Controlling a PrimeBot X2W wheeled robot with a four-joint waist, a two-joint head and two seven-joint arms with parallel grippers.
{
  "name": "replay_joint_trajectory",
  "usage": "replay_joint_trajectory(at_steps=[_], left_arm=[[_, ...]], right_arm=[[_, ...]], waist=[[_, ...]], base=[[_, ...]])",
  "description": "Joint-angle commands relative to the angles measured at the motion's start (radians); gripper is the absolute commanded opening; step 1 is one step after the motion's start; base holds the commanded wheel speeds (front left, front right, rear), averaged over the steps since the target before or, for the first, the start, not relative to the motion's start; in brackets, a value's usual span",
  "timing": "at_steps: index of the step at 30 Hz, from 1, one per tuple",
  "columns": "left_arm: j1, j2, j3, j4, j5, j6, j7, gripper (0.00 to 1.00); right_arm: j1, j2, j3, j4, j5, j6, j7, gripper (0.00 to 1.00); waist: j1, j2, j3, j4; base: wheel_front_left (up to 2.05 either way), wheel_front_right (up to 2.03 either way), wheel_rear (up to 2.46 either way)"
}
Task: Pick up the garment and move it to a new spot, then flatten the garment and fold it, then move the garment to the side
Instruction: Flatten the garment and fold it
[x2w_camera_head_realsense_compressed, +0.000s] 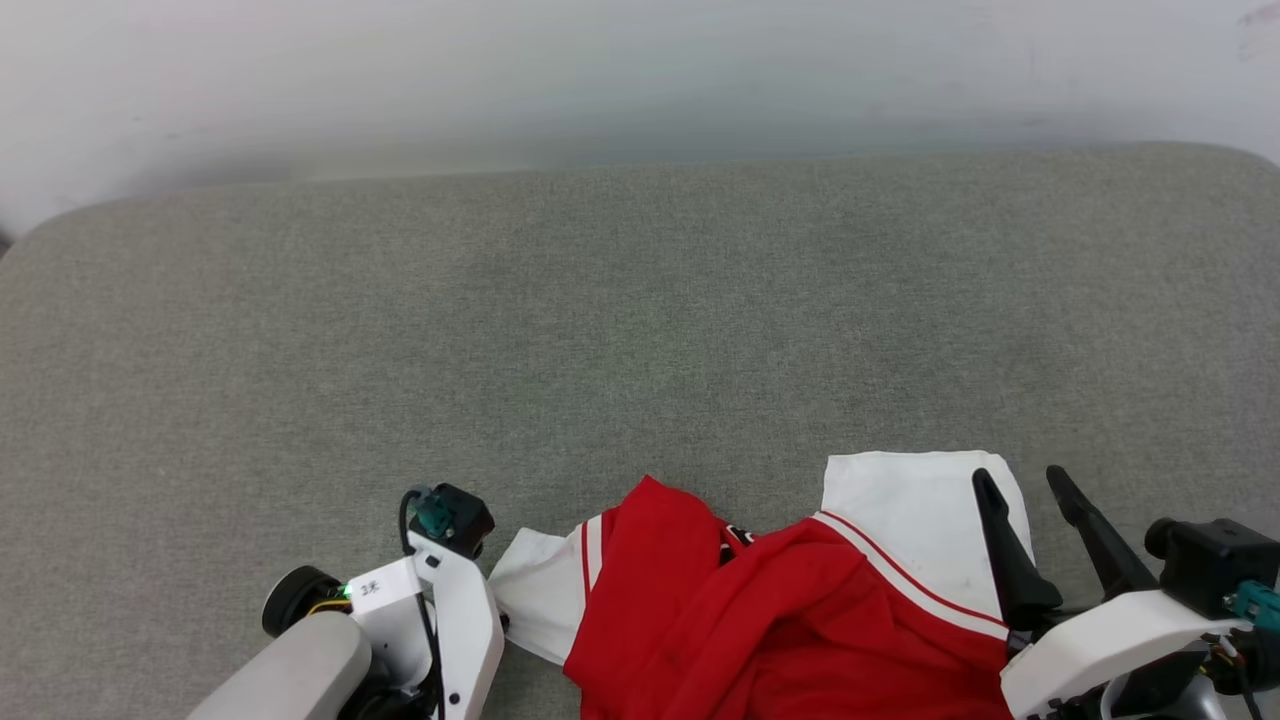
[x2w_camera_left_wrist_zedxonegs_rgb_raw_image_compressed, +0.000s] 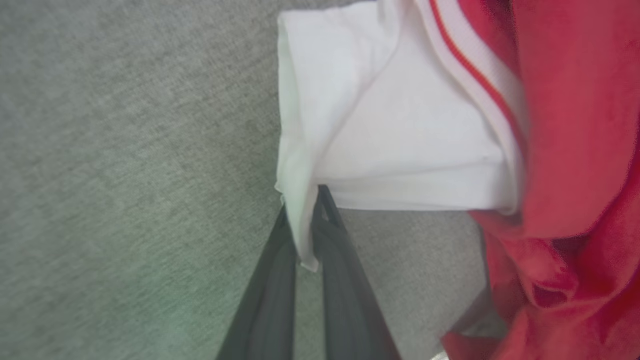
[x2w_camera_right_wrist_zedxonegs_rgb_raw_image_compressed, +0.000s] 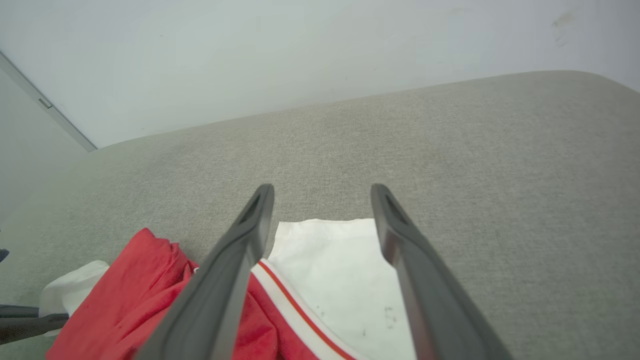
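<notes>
The garment (x2w_camera_head_realsense_compressed: 760, 620), a red jersey with white sleeves and red-and-white striped trim, lies crumpled at the near edge of the grey surface. My left gripper (x2w_camera_left_wrist_zedxonegs_rgb_raw_image_compressed: 305, 200) is shut on the hem of its white left sleeve (x2w_camera_left_wrist_zedxonegs_rgb_raw_image_compressed: 410, 135), with a fold of fabric pinched between the fingers. In the head view the left gripper (x2w_camera_head_realsense_compressed: 503, 622) sits by that sleeve, mostly hidden behind its wrist. The right gripper (x2w_camera_head_realsense_compressed: 1018, 475) is open and hovers over the flat white right sleeve (x2w_camera_right_wrist_zedxonegs_rgb_raw_image_compressed: 345, 280), holding nothing. The chest letters are mostly buried in the folds.
A wide grey fabric-covered surface (x2w_camera_head_realsense_compressed: 640, 330) stretches ahead and to both sides of the garment, with rounded far corners. A pale wall (x2w_camera_head_realsense_compressed: 640, 70) rises behind its back edge.
</notes>
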Motion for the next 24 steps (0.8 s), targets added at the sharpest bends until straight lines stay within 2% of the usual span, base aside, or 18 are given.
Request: replay_joint_trajectory(at_steps=[1, 4, 10, 17, 24], left_arm=[[0.054, -0.017, -0.010, 0.028, -0.006, 0.012, -0.018, 0.00], [0.056, -0.015, 0.013, 0.020, -0.003, 0.029, -0.068, 0.00], [0.074, 0.010, 0.079, -0.046, 0.038, 0.111, -0.237, 0.00], [0.095, 0.036, 0.118, -0.180, 0.080, 0.191, -0.332, 0.00], [0.080, 0.051, 0.123, -0.310, 0.111, 0.228, -0.348, 0.00]], right_arm=[[0.002, 0.002, -0.007, 0.002, 0.012, 0.000, 0.002, 1.00], [0.001, 0.001, -0.019, 0.005, 0.020, 0.000, 0.005, 1.00], [0.001, 0.001, -0.098, 0.075, 0.066, 0.000, 0.069, 1.00], [-0.081, -0.055, -0.199, 0.248, 0.094, 0.000, 0.263, 1.00], [-0.229, -0.140, -0.142, 0.387, 0.099, 0.000, 0.492, 1.00]], waist=[[0.0000, 0.0000, -0.008, 0.003], [0.0000, 0.0000, -0.017, 0.007], [0.0000, 0.0000, -0.049, 0.023], [0.0000, 0.0000, -0.059, 0.041], [0.0000, 0.0000, -0.022, 0.068]], base=[[0.00, 0.00, 0.00], [0.00, 0.00, 0.00], [0.00, 0.00, 0.00], [0.00, 0.00, 0.00], [0.00, 0.00, 0.00]])
